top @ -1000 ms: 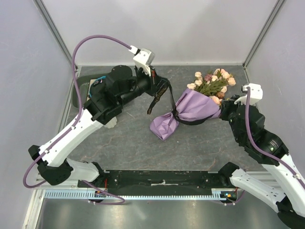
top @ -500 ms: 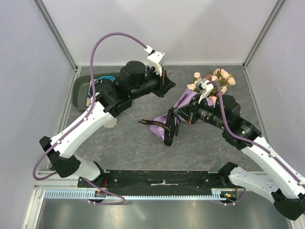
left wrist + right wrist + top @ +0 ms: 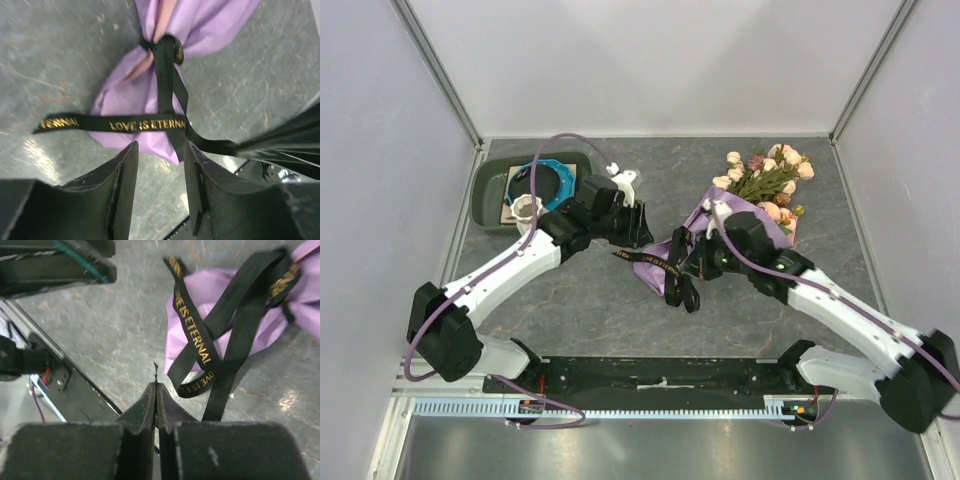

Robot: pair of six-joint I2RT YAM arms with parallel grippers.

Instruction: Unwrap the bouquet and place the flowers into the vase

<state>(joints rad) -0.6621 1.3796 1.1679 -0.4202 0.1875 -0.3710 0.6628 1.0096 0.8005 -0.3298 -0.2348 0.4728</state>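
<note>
With the left end effector [image 3: 160,150] released and the right end effector [image 3: 156,387] clenched empty, we risk dragging the bouquet [image 3: 210,25] if the knotted ribbon [image 3: 145,123] snags.

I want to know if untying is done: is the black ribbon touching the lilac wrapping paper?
Touching. The left wrist view shows the ribbon cinched tight around the paper at its gathered neck.

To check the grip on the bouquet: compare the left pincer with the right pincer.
The left pincer stands open; the right pincer is shut. The left pincer reaches toward the bouquet from the left, the right pincer from the right. Neither clamps the black ribbon, which lies just beyond both tips.
</note>
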